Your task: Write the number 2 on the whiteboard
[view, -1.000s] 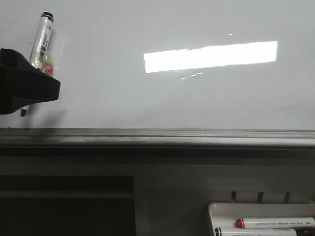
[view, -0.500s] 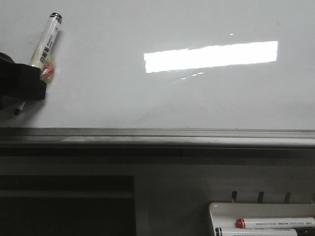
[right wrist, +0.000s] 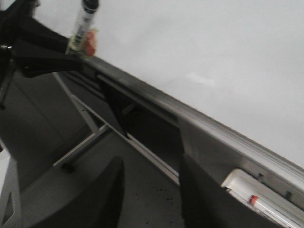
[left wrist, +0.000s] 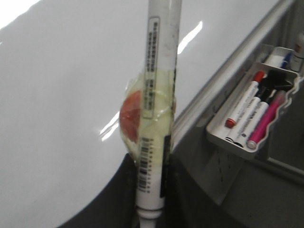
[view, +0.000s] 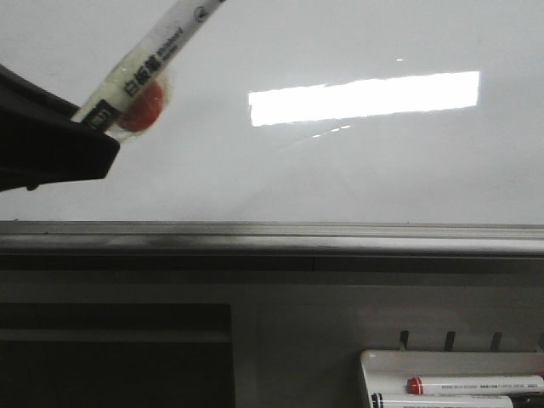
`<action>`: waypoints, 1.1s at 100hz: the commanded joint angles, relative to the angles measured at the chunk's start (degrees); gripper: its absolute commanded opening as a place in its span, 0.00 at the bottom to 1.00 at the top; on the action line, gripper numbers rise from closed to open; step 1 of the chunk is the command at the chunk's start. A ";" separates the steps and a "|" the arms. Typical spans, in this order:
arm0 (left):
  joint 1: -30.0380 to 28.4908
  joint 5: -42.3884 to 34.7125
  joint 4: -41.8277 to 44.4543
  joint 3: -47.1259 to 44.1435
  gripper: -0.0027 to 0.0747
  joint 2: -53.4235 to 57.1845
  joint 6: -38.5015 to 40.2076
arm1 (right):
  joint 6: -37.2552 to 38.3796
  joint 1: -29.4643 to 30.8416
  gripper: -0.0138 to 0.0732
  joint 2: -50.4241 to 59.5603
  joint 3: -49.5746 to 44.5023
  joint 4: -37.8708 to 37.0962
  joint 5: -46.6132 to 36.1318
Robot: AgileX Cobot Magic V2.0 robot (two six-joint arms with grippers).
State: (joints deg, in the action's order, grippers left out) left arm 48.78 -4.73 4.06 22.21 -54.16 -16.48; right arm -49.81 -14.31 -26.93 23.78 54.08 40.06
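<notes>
left gripper is pinching the marker, its axis tilting up-right; whiteboard lying just behind; right gripper spread, empty.

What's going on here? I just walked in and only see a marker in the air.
The left hand holds a white marker, taped with something red, in front of the whiteboard. No writing shows on the board. The right hand is open and empty, lower down. Spare markers lie in a tray.
</notes>
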 commanded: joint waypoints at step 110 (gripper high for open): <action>9.25 -1.63 10.10 1.53 0.01 0.14 -0.05 | -15.03 -34.28 0.18 -32.83 15.46 4.21 -23.55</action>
State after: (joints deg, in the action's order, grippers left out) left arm 57.56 -2.34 14.42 22.11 -54.34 -16.84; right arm -64.03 -48.62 -60.35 37.18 56.81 19.01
